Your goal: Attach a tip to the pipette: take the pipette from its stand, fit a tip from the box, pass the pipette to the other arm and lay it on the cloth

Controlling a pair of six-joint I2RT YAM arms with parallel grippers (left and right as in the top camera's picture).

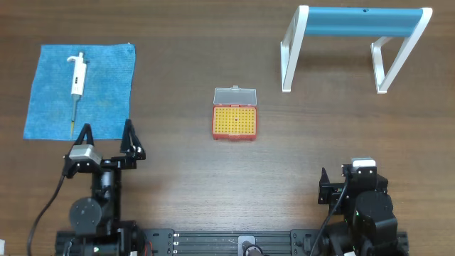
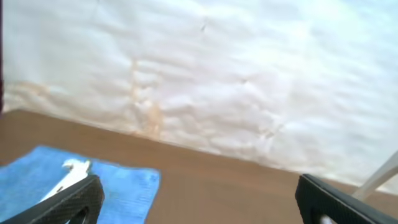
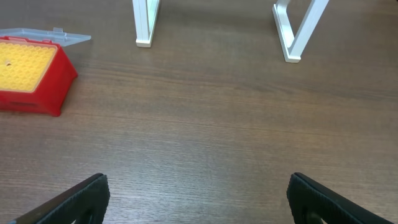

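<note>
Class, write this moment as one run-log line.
white pipette: lying on blue cloth | red tip box: lid open | left gripper: open | right gripper: open

Wide gap between tip box [image 1: 234, 123], stand [image 1: 355, 25]

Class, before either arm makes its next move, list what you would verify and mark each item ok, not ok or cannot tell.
1. The pipette lies on the cloth: ok.
2. Its lower end carries a yellow tip: ok.
3. The left gripper is open and empty: ok.
4. The right gripper is open and empty: ok.
5. The stand holds nothing: ok.
6. The tip box has its lid closed: not ok, it is open.
</note>
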